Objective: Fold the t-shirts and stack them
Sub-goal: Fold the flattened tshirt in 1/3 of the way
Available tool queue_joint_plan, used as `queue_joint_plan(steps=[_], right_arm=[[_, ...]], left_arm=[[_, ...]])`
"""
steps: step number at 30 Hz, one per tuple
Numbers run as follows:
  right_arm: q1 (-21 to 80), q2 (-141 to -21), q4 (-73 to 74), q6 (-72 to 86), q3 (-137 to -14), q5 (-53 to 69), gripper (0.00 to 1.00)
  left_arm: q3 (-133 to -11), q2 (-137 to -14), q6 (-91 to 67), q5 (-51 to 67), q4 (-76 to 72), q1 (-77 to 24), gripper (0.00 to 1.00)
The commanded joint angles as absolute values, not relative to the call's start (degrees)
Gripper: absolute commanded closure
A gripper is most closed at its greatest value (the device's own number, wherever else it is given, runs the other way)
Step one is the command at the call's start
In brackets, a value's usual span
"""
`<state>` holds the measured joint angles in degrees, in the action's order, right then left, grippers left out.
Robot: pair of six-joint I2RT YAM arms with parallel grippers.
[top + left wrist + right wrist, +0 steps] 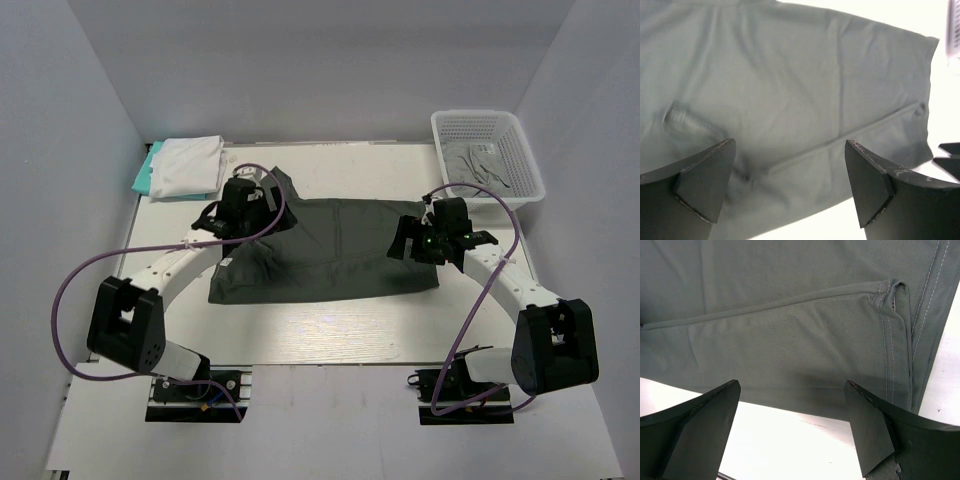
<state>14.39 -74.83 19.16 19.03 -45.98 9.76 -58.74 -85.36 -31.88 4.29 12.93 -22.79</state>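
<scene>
A robot lab cell: bare white walls [320, 60] enclose a table [330, 345] with bolted arms [165, 272].

The charcoal-grey t-shirt [330, 250] lies spread flat in the middle, one sleeve folded in over the body. Far left, the white t-shirt [188, 165] sits folded on top of the teal t-shirt [143, 178]. The lighter grey t-shirt [485, 160] lies crumpled in the basket [530, 178], far right.

The whole table [330, 335] is taken in from high above and behind the arm bases [195, 390], which lie at six o'clock, the view being turned toward twelve. Both wrist views are held close over the dark charcoal-grey t-shirt [330, 250], angled downward; the left one is faced toward three o'clock. That shirt is shared by all three views.
</scene>
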Motion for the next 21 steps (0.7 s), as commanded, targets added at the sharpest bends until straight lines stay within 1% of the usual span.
queue_joint_plan(steps=[1,4,9,14,21], right_arm=[[14.6,-73.0,17.1,18.5,-46.7,9.9,0.1],[14.5,-73.4,16.6,18.5,-46.6,9.9,0.1],[14.6,-74.0,15.7,19.1,-46.8,10.9,0.1],[14.5,-74.8,15.7,18.9,-47.1,10.6,0.1],[14.3,-76.0,16.3,18.7,-47.6,9.7,0.1]], left_arm=[[-52.9,-80.4,-33.8,3.2,16.5,-22.9,0.0],[-49.3,-79.1,-34.4,6.1,16.5,-22.9,0.0],[-49.3,-84.1,-34.4,9.5,15.8,-22.9,0.0],[-51.8,-90.4,-34.4,10.9,13.4,-22.9,0.0],[-54.6,-95.7,-34.4,12.0,10.2,-22.9,0.0]])
